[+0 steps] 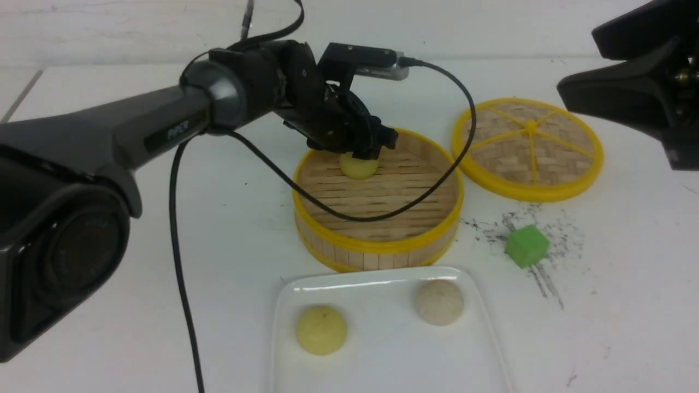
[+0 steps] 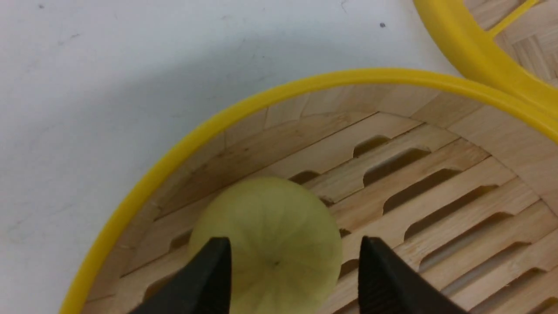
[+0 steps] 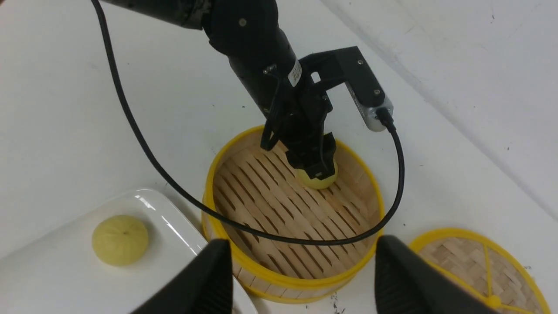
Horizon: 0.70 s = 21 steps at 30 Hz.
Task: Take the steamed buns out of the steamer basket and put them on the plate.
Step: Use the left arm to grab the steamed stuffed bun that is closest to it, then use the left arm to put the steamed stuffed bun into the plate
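The left gripper (image 1: 357, 148) hides the top of the last bun (image 1: 359, 168) in the front view; round, dome up, it sits in the basket (image 1: 382, 246) by the far wall, between wide jaws, contact unclear; yellow bun (image 1: 321, 329) and beige bun (image 1: 439, 302) lie on the plate (image 1: 393, 352); right gripper (image 3: 301, 279) gapes wide, empty.

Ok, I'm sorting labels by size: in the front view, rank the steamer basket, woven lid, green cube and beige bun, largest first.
1. steamer basket
2. woven lid
3. beige bun and green cube: they look about alike, so I won't rank them.
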Available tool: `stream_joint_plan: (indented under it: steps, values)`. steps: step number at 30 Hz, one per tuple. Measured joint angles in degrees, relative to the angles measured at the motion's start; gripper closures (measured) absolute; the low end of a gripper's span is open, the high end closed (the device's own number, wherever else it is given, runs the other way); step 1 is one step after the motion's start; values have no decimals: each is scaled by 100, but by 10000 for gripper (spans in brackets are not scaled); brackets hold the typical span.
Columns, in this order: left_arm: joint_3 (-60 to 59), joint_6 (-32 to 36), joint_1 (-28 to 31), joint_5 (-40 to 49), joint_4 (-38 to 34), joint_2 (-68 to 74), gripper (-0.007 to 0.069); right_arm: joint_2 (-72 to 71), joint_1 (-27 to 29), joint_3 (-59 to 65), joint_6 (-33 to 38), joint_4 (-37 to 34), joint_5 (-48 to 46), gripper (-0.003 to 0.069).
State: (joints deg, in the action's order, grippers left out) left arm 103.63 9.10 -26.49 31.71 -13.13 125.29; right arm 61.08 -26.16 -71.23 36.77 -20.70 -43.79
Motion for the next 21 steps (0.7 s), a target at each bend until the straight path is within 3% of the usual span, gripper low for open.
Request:
stream_joint_plan:
  steps: [2, 6, 9, 11, 21]
  values:
    - [0, 0, 0, -8, 0, 32, 221, 0, 0, 0, 2, -1, 0, 217]
    - [11, 0, 0, -49, 0, 169, 330, 0, 0, 0, 7, -1, 0, 217]
    - [18, 5, 0, -67, 0, 173, 538, 0, 0, 0, 7, -1, 0, 217]
    - [18, 12, 0, 55, -11, 104, 594, 0, 0, 0, 7, -1, -5, 217]
    - [18, 18, 0, 1432, 29, -1275, 603, 0, 0, 0, 7, -22, -5, 217]
